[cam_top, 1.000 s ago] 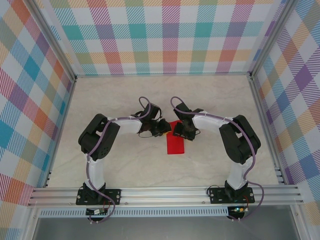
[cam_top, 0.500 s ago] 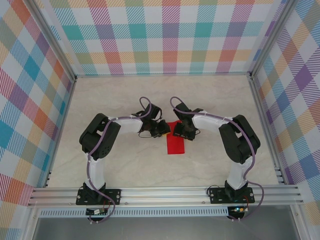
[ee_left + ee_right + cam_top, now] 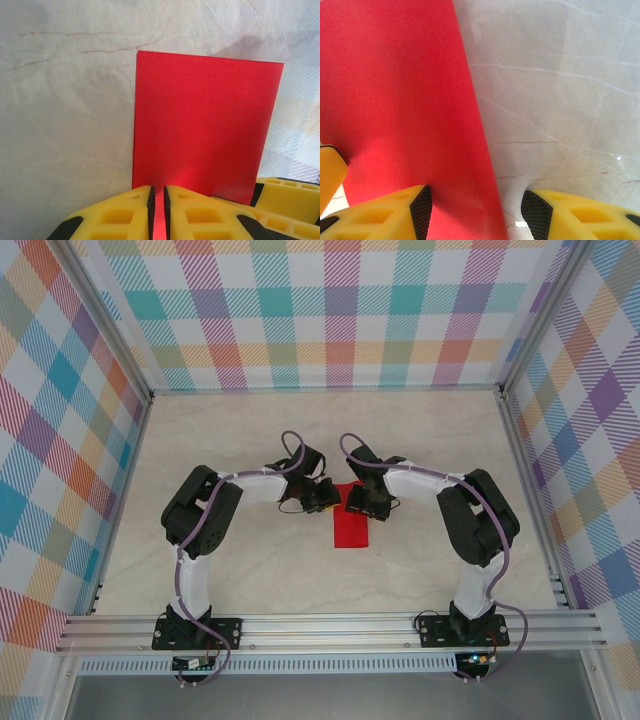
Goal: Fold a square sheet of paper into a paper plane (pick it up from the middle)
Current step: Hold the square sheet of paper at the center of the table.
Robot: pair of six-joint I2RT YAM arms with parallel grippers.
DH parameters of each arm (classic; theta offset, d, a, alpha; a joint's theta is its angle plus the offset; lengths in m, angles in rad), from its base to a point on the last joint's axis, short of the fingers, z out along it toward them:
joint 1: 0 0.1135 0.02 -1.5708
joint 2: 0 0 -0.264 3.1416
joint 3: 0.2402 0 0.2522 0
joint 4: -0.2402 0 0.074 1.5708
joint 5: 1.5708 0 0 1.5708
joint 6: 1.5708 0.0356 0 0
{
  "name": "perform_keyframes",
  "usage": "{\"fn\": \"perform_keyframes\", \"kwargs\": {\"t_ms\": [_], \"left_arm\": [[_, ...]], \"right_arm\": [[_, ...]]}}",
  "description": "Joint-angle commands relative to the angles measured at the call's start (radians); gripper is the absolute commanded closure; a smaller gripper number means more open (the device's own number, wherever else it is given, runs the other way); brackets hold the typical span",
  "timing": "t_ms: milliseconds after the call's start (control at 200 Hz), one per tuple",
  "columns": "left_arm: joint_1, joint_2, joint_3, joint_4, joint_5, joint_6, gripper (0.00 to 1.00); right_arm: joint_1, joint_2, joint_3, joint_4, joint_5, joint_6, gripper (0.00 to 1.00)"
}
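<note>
The square sheet of paper point(image 3: 351, 528) is bright red and lies as a narrow upright rectangle on the marble table, its far end between the two grippers. My left gripper point(image 3: 326, 499) is at the sheet's far left corner. In the left wrist view its jaws point(image 3: 158, 210) stand almost together, with the red paper point(image 3: 205, 120) in the slit between the pads. My right gripper point(image 3: 356, 502) is open. In the right wrist view it point(image 3: 476, 212) straddles the paper's point(image 3: 400, 100) right edge, one pad over the red and one over bare table. There is no paper plane yet.
The pale marble tabletop point(image 3: 240, 440) is walled by checked panels with aluminium rails point(image 3: 330, 630) at the near edge. Both arms bend inward, wrists nearly touching. One finger point(image 3: 287, 195) of the right gripper edges into the left wrist view.
The left arm's elbow has eased slightly to the right. The paper and the right arm have stayed put.
</note>
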Motion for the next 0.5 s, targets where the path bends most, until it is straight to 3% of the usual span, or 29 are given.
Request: {"fn": "perform_keyframes", "kwargs": {"t_ms": [0,265,495], "left_arm": [[-0.016,0.035,0.023,-0.052,-0.027,0.024,0.85],[-0.015,0.05,0.027,-0.095,-0.048,0.035,0.86],[-0.017,0.064,0.024,-0.158,-0.079,0.065,0.87]], "right_arm": [[-0.015,0.133,-0.069,-0.002,0.071,-0.005,0.43],[-0.018,0.073,-0.064,0.009,0.029,-0.012,0.42],[-0.039,-0.166,-0.083,0.056,-0.083,-0.029,0.38]]}}
